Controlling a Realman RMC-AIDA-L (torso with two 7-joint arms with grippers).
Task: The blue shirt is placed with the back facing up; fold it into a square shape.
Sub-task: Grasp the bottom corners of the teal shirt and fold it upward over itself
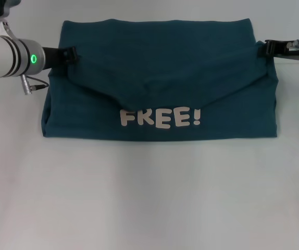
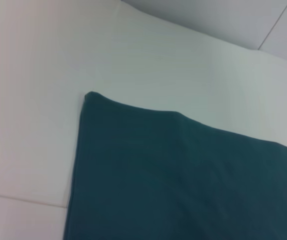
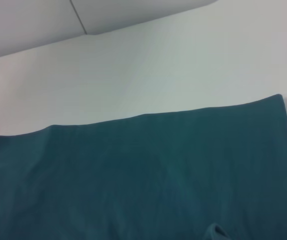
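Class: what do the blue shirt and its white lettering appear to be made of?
The blue shirt: likely soft matte knit cotton, since it drapes and creases limply. The white lettering: probably a flat printed or heat-pressed film, with crisp, opaque edges.

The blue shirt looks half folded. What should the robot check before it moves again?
1. Both pincers at the shirt's side edges: ok. The left pincer and the right pincer sit at opposite sides of the blue shirt.
2. Pincers really gripping cloth: ok.
3. Fold even: not ok. The folded flap sags to a point above the white letters "FREE!".
4. Near edge straight: ok.
5. Far edge flat on the white table: ok in both wrist views.
6. Square shape reached: not ok, still wider than deep.
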